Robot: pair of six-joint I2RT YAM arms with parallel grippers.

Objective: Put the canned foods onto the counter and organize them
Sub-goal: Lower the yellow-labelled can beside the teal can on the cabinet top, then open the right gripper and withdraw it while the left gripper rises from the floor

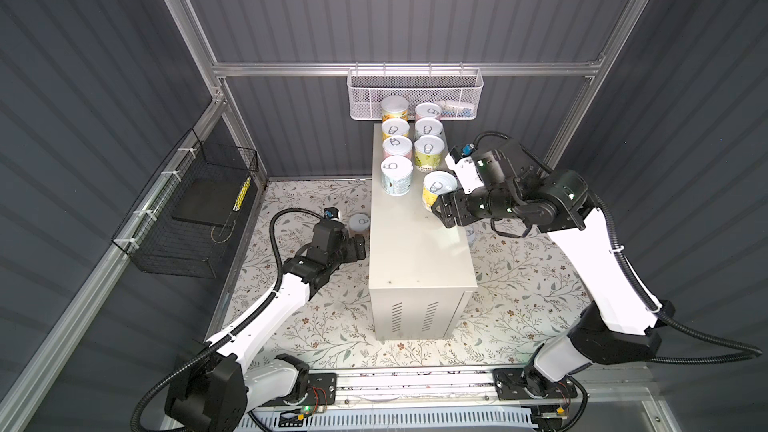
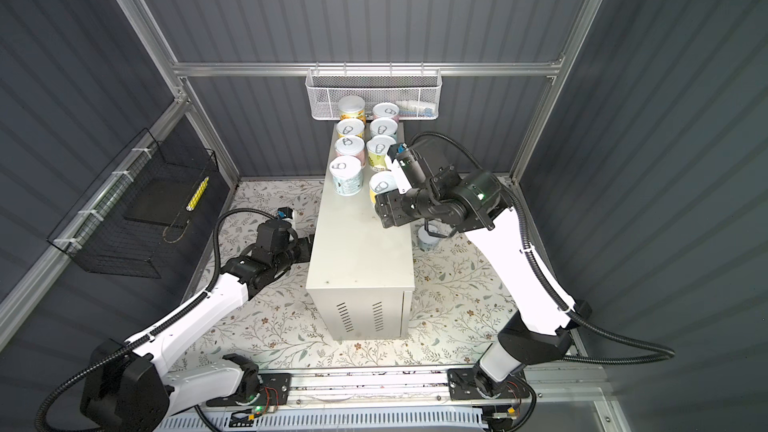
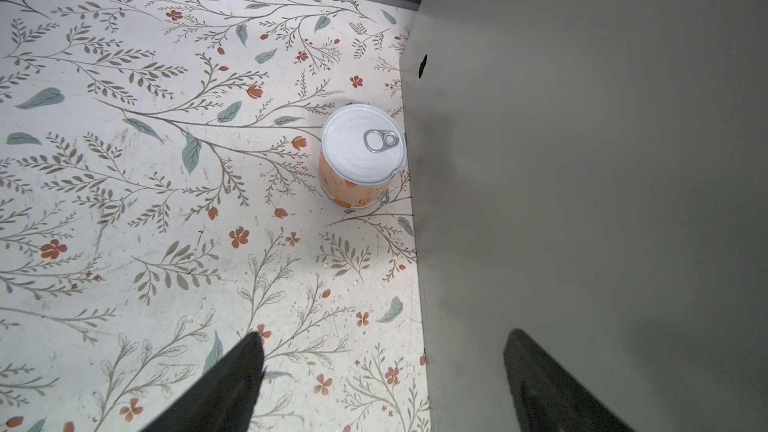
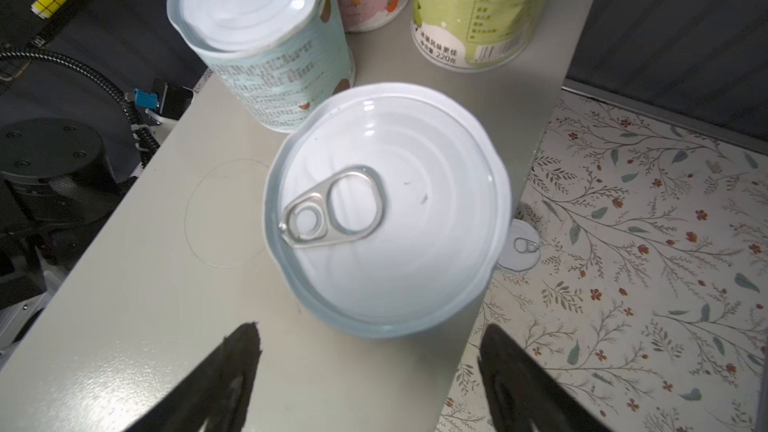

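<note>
The surface (image 1: 415, 251) carried eight cans (image 1: 397, 147) in two rows at its far end. The right gripper (image 1: 441, 210), jaws spread, sat just beside the nearest yellow can (image 1: 436, 191). The left gripper (image 3: 386, 334), spread and empty, faced an orange can (image 3: 357, 160) on the floor (image 3: 124, 160).

We see one orange-labelled can (image 3: 360, 160) standing upright on the floral mat (image 3: 145, 201), its white pull-tab lid facing up, just beside the off-white side wall of the table (image 3: 582, 160). Whether it touches that wall we cannot tell. The left tool (image 3: 384, 367) shows only its dark fingertips (image 3: 245, 367), set wide apart, one over the mat and one before the wall, both short of the can.
</note>
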